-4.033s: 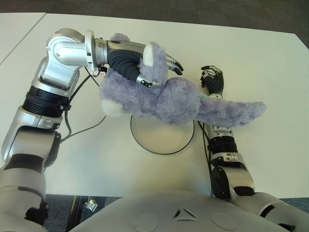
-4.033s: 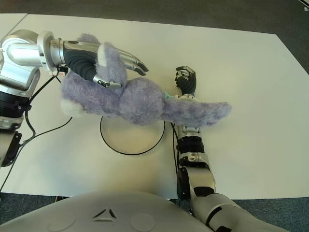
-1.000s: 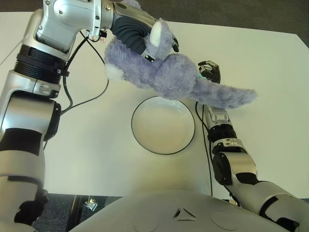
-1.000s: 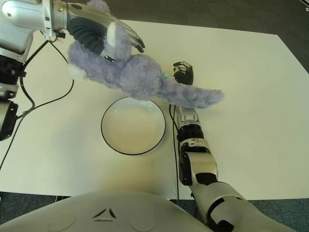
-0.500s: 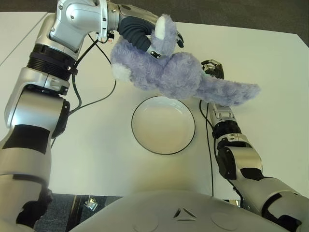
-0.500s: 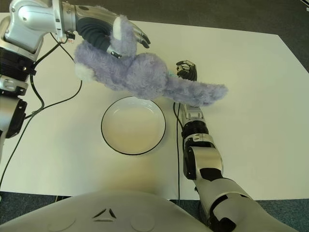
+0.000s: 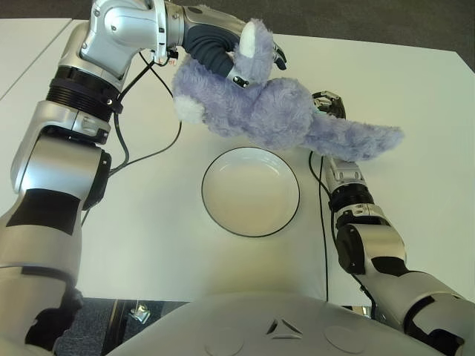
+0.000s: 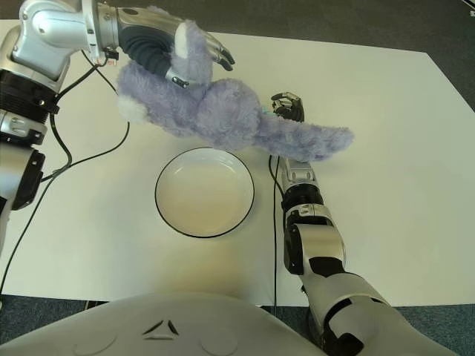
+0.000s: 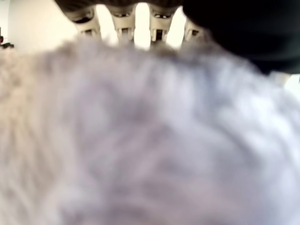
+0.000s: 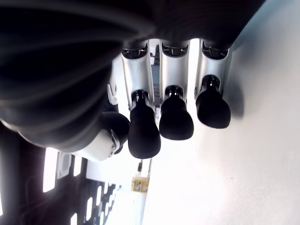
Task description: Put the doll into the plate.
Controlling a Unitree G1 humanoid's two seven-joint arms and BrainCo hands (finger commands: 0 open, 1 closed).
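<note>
- I can read no writing or labels on anything.
- My left hand (image 7: 237,53) is raised above the table (image 7: 415,96), arm reaching across from the left, fingers (image 7: 276,53) closed on the doll's (image 7: 260,115) upper end.
- The doll hangs in the air beyond the plate (image 7: 251,191), its tail stretching right over my right forearm.
- My right hand (image 7: 329,105) shows beside the doll's tail, fingers curled, gripping nothing.
- The plate sits on the table below.
</note>
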